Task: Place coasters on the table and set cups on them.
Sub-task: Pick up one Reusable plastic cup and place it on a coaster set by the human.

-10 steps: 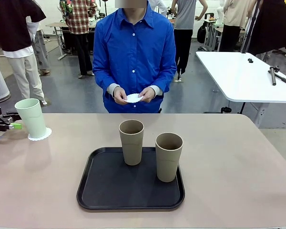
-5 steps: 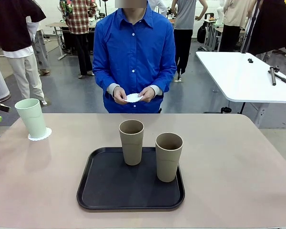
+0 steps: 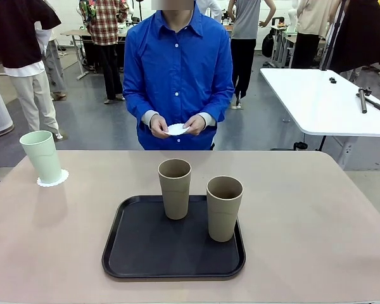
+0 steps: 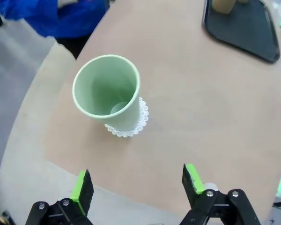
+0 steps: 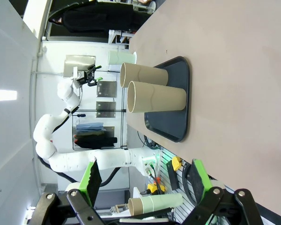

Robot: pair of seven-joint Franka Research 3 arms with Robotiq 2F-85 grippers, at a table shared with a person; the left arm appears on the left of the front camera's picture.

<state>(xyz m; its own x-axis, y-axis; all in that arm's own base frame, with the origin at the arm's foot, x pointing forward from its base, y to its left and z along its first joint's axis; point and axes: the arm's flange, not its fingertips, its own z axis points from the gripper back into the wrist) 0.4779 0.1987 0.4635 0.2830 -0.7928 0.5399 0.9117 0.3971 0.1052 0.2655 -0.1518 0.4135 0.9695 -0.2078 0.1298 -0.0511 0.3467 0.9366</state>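
A pale mint cup (image 3: 41,156) stands upright on a lacy white coaster (image 3: 53,178) at the table's (image 3: 304,221) far left. The left wrist view looks down on this cup (image 4: 107,91) and its coaster (image 4: 131,127). My left gripper (image 4: 136,187) hangs open above the table, short of the cup and apart from it. Two tan cups (image 3: 175,188) (image 3: 223,208) stand upright on the black tray (image 3: 145,253). The person holds another white coaster (image 3: 177,130) in both hands at the far side. My right gripper (image 5: 143,180) is open and empty, off to the side of the tan cups (image 5: 154,98).
The black tray sits in the middle of the table near my edge. A white table (image 3: 329,101) stands behind at the right. Other people stand farther back in the room.
My left gripper has pulled back from the mint cup and left the front view at its left edge. The cups, the tray and the person's hands have stayed put.
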